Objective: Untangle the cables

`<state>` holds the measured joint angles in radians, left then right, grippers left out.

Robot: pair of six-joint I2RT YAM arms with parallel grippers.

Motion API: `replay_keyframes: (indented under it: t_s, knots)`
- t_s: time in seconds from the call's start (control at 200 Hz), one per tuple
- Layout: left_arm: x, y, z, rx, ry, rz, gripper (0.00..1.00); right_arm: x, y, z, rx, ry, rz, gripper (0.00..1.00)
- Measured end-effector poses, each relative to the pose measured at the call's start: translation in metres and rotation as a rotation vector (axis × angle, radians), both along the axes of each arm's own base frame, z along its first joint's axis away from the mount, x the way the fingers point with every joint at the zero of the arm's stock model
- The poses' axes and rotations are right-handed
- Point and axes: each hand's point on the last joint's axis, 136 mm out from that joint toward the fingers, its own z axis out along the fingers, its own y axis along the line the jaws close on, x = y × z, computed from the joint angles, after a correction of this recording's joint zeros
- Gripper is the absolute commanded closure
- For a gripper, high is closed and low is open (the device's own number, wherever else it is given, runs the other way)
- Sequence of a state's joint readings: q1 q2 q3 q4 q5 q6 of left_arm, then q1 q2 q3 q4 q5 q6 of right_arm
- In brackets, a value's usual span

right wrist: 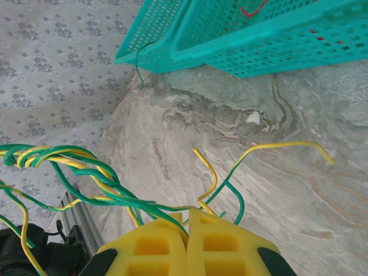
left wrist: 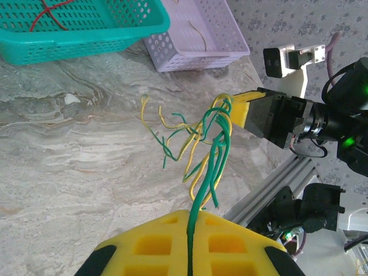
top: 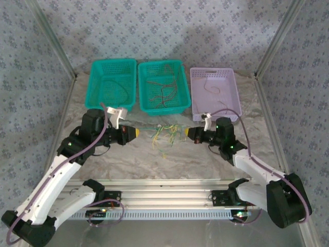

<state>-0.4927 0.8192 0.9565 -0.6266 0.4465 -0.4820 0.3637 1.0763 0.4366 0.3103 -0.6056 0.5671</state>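
Note:
A tangle of green and yellow cables hangs stretched above the table between my two grippers. My left gripper is shut on a green cable that runs out between its yellow fingertips up into the knot. From the right, my right gripper is shut on the other side of the bundle. Green and yellow strands leave its closed jaws toward the left, and loose ends curl over the table. The two grippers face each other a short way apart.
Three baskets stand in a row at the back: a teal one on the left holding a green wire, a teal one in the middle with red and brown wires, and a lavender one with a thin brown wire. An aluminium rail runs along the near edge.

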Motion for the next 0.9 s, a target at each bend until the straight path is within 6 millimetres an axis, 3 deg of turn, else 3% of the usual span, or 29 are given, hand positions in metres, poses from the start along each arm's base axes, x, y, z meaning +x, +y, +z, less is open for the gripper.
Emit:
replay_keyframes:
  t_s: [0.15,0.26,0.35,0.53,0.69,0.899]
  knots:
    - [0.001,0.007,0.006,-0.006,-0.028,0.030,1.00,-0.004,-0.005,-0.006,0.002,0.014,-0.009,1.00]
    - [0.001,0.008,0.009,-0.018,-0.030,0.031,0.44,-0.003,-0.009,-0.007,-0.004,0.025,-0.039,1.00]
    - [0.002,0.006,0.015,-0.054,-0.043,0.027,0.25,0.001,-0.018,-0.010,-0.020,0.040,-0.100,1.00]
    - [-0.014,-0.007,0.004,-0.143,-0.011,-0.041,0.18,0.006,-0.027,-0.007,-0.012,0.053,-0.178,1.00]
    - [-0.038,-0.034,-0.015,-0.162,0.041,-0.161,0.18,0.009,-0.029,-0.007,0.010,0.085,-0.221,1.00]
    - [-0.056,-0.072,-0.036,-0.130,0.085,-0.277,0.16,0.003,-0.013,0.000,0.007,0.078,-0.199,1.00]
